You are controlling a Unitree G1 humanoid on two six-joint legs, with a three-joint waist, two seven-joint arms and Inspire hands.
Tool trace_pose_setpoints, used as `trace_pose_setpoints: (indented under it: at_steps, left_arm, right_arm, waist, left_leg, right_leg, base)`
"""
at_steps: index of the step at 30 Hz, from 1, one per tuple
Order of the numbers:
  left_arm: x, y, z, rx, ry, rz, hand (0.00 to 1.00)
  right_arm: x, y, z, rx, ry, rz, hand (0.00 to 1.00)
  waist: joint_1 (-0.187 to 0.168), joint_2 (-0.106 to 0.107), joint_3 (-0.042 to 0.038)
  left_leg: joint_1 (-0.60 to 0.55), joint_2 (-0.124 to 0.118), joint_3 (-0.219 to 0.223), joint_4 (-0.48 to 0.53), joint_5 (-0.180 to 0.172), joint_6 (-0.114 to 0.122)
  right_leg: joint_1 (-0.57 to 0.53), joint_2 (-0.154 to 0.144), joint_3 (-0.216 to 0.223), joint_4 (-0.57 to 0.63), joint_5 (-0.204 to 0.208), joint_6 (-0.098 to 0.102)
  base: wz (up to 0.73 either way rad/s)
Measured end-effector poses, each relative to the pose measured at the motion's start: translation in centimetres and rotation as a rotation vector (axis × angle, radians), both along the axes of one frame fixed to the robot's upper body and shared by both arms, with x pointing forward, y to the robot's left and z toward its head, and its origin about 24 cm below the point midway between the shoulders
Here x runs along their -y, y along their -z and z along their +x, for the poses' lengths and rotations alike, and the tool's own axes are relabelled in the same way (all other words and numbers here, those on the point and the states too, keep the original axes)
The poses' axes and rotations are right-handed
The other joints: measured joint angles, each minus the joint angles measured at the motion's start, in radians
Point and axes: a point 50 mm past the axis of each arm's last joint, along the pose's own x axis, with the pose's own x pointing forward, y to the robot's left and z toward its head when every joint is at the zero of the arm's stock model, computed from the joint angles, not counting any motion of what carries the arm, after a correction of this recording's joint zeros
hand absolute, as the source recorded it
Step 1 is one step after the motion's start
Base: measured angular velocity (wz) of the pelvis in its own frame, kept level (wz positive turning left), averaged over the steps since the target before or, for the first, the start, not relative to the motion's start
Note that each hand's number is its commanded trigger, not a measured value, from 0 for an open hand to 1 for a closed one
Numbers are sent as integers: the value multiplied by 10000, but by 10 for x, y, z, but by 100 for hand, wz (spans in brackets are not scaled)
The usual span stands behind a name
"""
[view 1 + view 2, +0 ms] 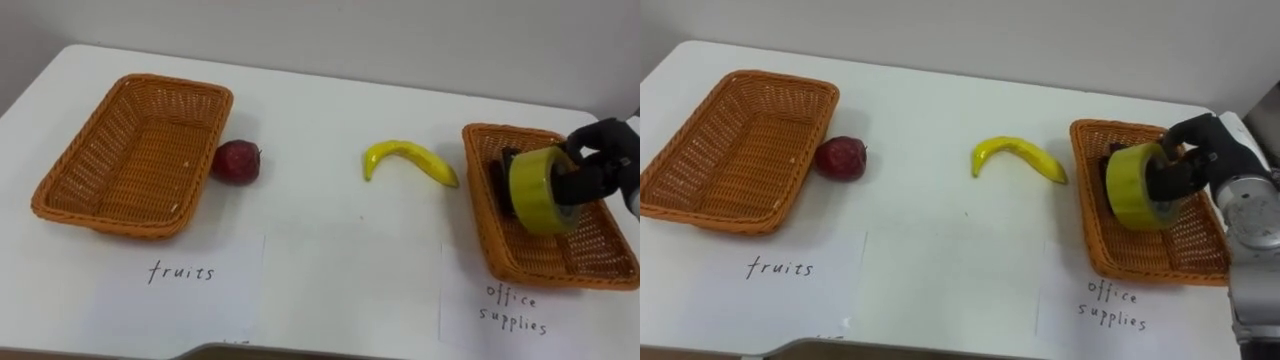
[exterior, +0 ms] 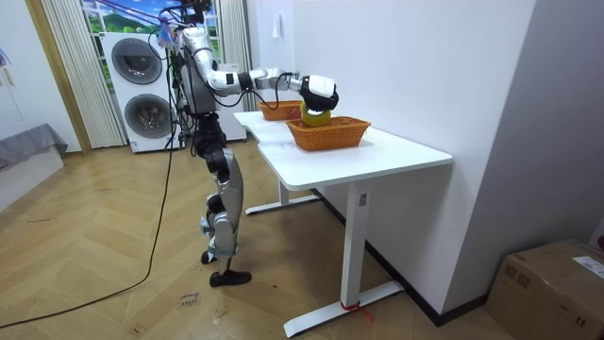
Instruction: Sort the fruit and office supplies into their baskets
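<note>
The right hand (image 1: 600, 150) has its dark fingers curled round a yellow tape roll (image 1: 540, 190) and holds it just above the inside of the office-supplies basket (image 1: 478, 205), not yet let go. In the room view the robot stands at the long side of the white table (image 1: 320, 260) with this arm stretched out over that basket.

The fruit basket (image 1: 75, 160) stands well apart from the office-supplies basket, at the other end of the table on the robot's left, and I see nothing in it. The banana (image 1: 410, 158) lies on the bare table just beside the left rim of the office-supplies basket. The red apple (image 1: 236, 162) lies far from that basket, touching or almost touching the fruit basket's wall, but outside it. A small dark item (image 1: 503, 185) is already inside the office-supplies basket, partly behind the roll; what it is I cannot tell.

In my judgement the office part is nearly finished once the roll is released, while both fruits remain to be sorted.
</note>
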Motion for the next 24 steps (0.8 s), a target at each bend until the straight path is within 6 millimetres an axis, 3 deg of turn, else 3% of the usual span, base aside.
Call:
trace_pose_setpoints:
  at_steps: [2, 4, 5, 6, 24]
  left_arm:
    - [1, 1, 0, -61, 85, -24, 0]
    - [2, 1, 0, -75, 162, -51, 0]
    - [2, 1, 0, -73, 163, -48, 0]
    - [2, 1, 0, -74, 163, -48, 0]
    - [2, 1, 5, 39, 209, -67, 0]
  right_arm:
    - [0, 1, 0, -69, -14, 11, 91]
    - [1, 3, -1, -159, 20, 5, 70]
    - [2, 5, -1, -243, 64, 8, 24]
    - [3, 5, -1, -286, 82, -33, 1]
    - [3, 6, -1, -536, -55, -207, 0]
  waist:
    - [2, -10, -6]
    - [6, -34, -23]
    - [5, -58, -40]
    - [3, -68, -47]
    - [-18, -58, -73]
  left_leg:
    - [-2, -1, 0, -1, 0, 0]
    - [-4, -3, 1, -1, 0, 0]
    - [-5, -2, 0, -1, 0, 0]
    - [-5, -2, 1, -1, 0, 0]
    - [49, 21, 159, 0, -4, -4]
  right_leg:
    - [-9, 1, 15, 2, 0, 0]
    - [-14, 1, 20, 2, 0, 0]
    - [-14, 1, 16, 1, 0, 0]
    - [-14, 2, 16, 1, 0, 0]
    - [-19, 22, 140, 21, 8, -12]
  base:
    - [0]
    - [0]
    - [0]
    - [0]
    - [-1]
